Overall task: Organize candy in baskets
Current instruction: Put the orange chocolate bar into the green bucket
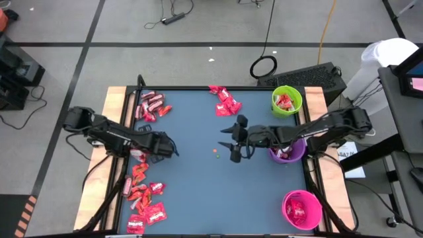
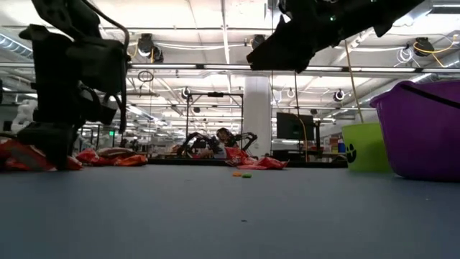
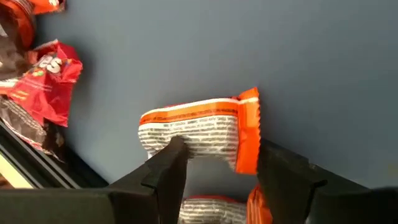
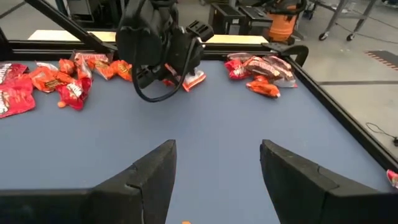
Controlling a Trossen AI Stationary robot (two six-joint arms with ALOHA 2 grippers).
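High view: green basket (image 1: 287, 100), purple basket (image 1: 288, 152) and pink basket (image 1: 302, 209) along counter's right edge each hold few candy pieces, piles (image 1: 144, 198) at left edge remain; left end effector (image 1: 170, 147) apart around orange-white candy (image 3: 205, 129); right end effector (image 1: 232, 141) apart, empty, mid-counter.

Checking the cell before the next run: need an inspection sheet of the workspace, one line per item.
Surface: blue mat on a wood-edged table.
Candy: piles at far left, far centre and near left; some in each basket.
Baskets: green basket, purple basket, pink basket along the right edge.
Clutter: tiny loose dots mid-mat.
Grippers: left gripper low over an orange-edged candy, jaws open around it; right gripper raised at centre, jaws open, empty.
Cables: on the floor beyond the table.
Surroundings: open workshop hall.
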